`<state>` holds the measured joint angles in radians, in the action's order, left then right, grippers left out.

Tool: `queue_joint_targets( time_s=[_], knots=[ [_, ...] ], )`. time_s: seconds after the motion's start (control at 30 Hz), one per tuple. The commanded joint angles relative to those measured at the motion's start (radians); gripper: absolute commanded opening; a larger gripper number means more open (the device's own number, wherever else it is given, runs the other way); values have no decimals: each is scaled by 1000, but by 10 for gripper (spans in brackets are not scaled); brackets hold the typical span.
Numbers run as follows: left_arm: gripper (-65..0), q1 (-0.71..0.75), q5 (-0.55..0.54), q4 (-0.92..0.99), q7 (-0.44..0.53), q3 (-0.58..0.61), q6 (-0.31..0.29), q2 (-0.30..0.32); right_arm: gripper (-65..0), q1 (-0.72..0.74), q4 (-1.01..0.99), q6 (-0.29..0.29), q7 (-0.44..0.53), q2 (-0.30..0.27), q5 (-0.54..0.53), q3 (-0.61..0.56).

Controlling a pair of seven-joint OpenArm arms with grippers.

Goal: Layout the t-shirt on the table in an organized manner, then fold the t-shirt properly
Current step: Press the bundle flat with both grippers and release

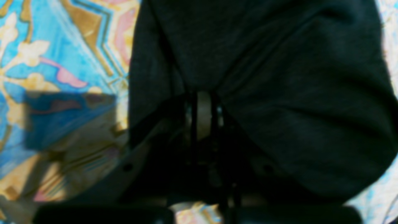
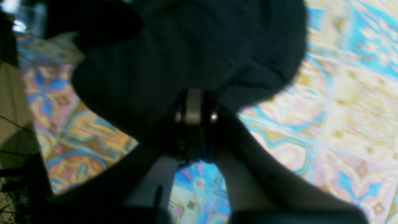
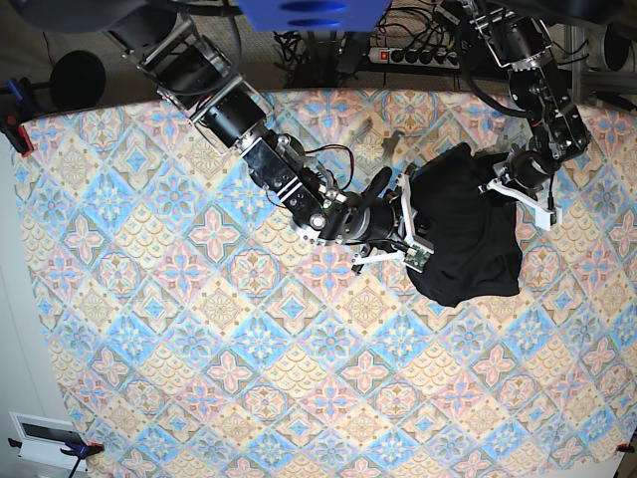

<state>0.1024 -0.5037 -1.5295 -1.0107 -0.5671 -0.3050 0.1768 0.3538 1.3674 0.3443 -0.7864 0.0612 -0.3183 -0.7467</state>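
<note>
The black t-shirt (image 3: pixel 468 239) lies bunched in a crumpled heap on the right half of the patterned table (image 3: pixel 199 299). My right gripper (image 3: pixel 408 224) is at the heap's left edge. In its wrist view the right gripper (image 2: pixel 193 99) is pinched together with the t-shirt (image 2: pixel 186 46) gathered at its tips, above the table (image 2: pixel 342 109). My left gripper (image 3: pixel 500 185) sits at the heap's upper right edge. Up close, the left gripper (image 1: pixel 203 99) is shut with folds of the t-shirt (image 1: pixel 279 93) running into it over the table (image 1: pixel 62 62).
A power strip (image 3: pixel 418 57) and cables lie beyond the table's far edge. A red clamp (image 3: pixel 15 134) holds the cloth at the left corner. A white box (image 3: pixel 45 435) sits off the near left corner. Both arms reach in from the far side.
</note>
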Motion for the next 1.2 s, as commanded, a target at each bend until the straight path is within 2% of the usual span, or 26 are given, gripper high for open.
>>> queue_joint_targets(
  time_s=[0.0, 0.27, 0.47, 0.63, 0.8, 0.87, 1.0, 1.17],
  knots=[
    [-647, -8, -3, -16, 13, -1, -1, 8, -633, 37, 10, 2, 26, 19, -8, 6],
    [-647, -8, -102, -22, 14, -6, -4, 11, -633, 43, -6, 2, 45, 64, -9, 3],
    [-647, -3, -115, -33, 14, -8, -4, 11, -632, 43, -95, 2, 83, 84, -5, 0],
    [-647, 30, -114, -176, 11, -54, -4, 8, -633, 43, -162, 2, 81, 84, -5, 0],
    [-647, 52, -112, -234, 8, -138, -4, 8, -633, 43, -202, -1, 80, 84, -5, 3],
    [-647, 58, -108, -231, 8, -156, -4, 10, -633, 41, -202, -1, 78, 79, -5, 5],
    [-647, 63, -103, -176, 11, -163, -3, 11, -633, 38, -171, -1, 52, 30, -3, 6],
    [-647, 52, -105, -87, 13, -163, -1, 11, -633, 26, -78, -1, 52, 24, -5, 6]
  ],
)
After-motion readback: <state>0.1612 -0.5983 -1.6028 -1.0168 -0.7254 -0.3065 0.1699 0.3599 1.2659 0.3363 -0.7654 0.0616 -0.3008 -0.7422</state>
